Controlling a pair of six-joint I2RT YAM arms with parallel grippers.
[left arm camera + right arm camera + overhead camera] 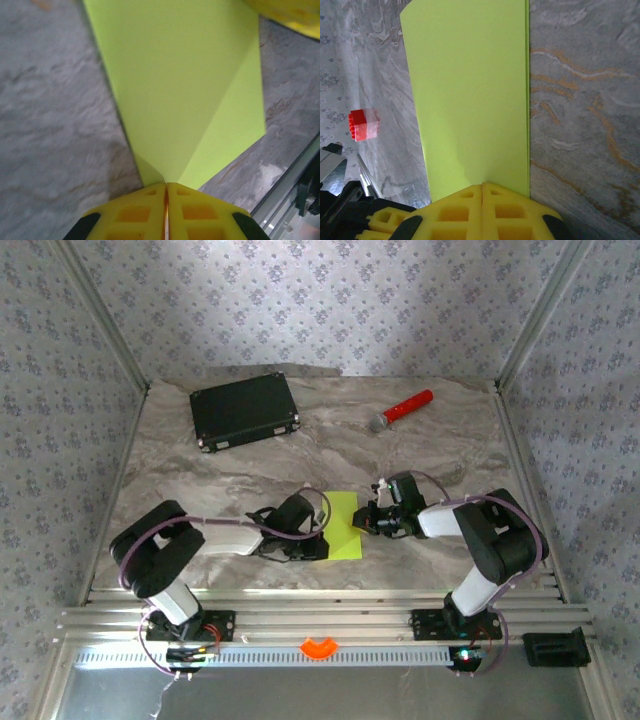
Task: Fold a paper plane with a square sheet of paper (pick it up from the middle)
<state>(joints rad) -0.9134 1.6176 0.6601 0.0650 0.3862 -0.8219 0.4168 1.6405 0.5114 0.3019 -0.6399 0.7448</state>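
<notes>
Both pressing on the square sheet of paper (345, 525) (thin, partly folded), left gripper (165, 185) and right gripper (482, 186) could tear it or skew the crease by dragging unevenly.

Both wrist views cut off the paper (185, 90) at top.

Table (200, 480): grey marbled top. Black case (245, 410) upper left; red-handled microphone (402, 409) upper right; lime paper (343, 525) lower centre. Small red block (363, 125), left edge, right wrist view.
</notes>
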